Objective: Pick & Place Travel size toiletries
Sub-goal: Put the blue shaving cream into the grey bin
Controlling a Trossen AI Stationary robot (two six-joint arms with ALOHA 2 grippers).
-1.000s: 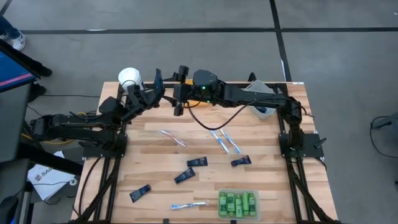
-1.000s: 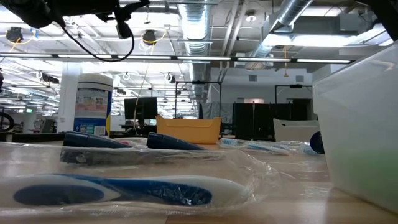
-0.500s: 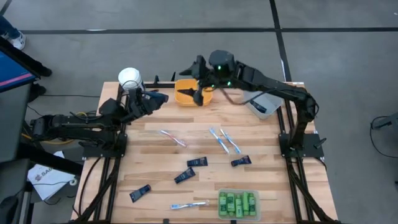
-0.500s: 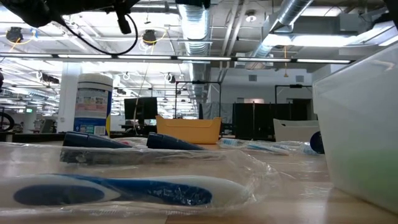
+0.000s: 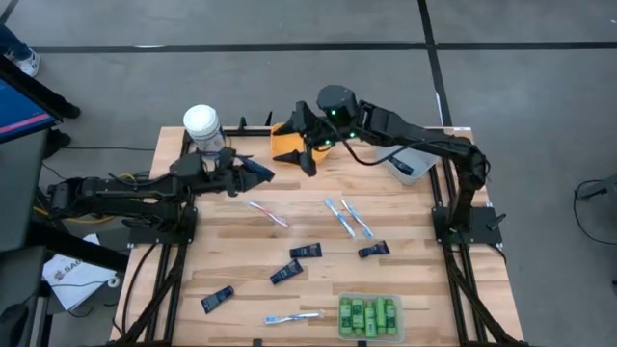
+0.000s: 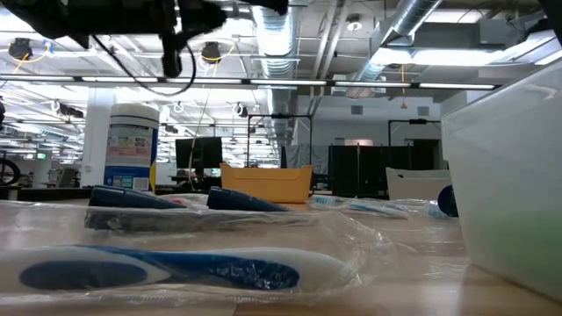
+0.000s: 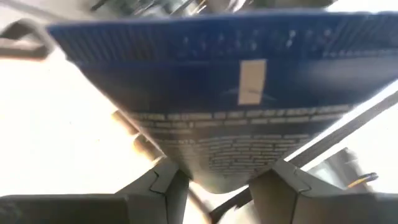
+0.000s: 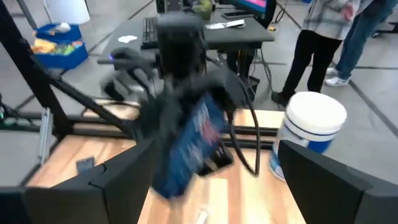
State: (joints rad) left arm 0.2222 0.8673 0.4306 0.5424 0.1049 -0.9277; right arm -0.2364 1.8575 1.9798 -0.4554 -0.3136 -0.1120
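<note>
Navy flat tube (image 7: 236,112) pinched in left hand (image 5: 253,171); right hand (image 5: 307,145) spread empty.

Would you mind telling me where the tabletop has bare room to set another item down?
Bare wood lies along the left edge, between the pink toothbrush and the lone navy tube, and right of the tube near the right rail. The middle, around the blue toothbrushes, and the green-bottle bin corner are crowded.
</note>
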